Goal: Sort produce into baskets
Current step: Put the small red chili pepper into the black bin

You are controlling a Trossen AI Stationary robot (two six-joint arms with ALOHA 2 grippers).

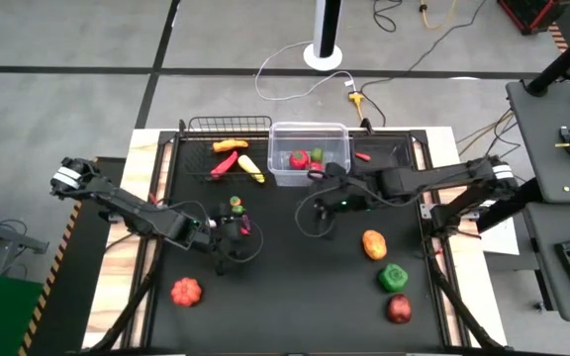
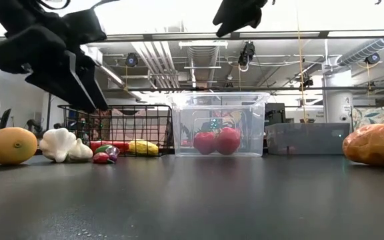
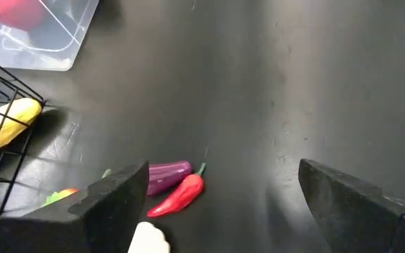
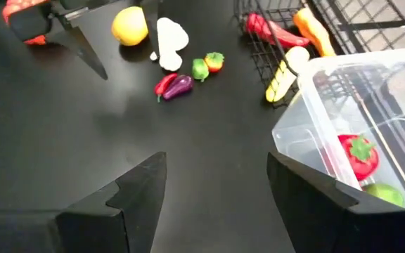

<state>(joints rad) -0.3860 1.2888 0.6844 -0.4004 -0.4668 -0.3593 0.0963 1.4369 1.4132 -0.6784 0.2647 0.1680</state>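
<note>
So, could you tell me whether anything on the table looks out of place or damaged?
Nothing looks damaged or spilled. Some produce simply lies unsorted on the mat, such as the red chilli and purple eggplant together.

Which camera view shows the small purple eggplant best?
The left wrist view shows the purple eggplant best: it is near and lies touching a red chilli. The right wrist view shows the pair smaller and farther off. In the low view it is a small dark shape; in the high view it is hard to tell.
</note>
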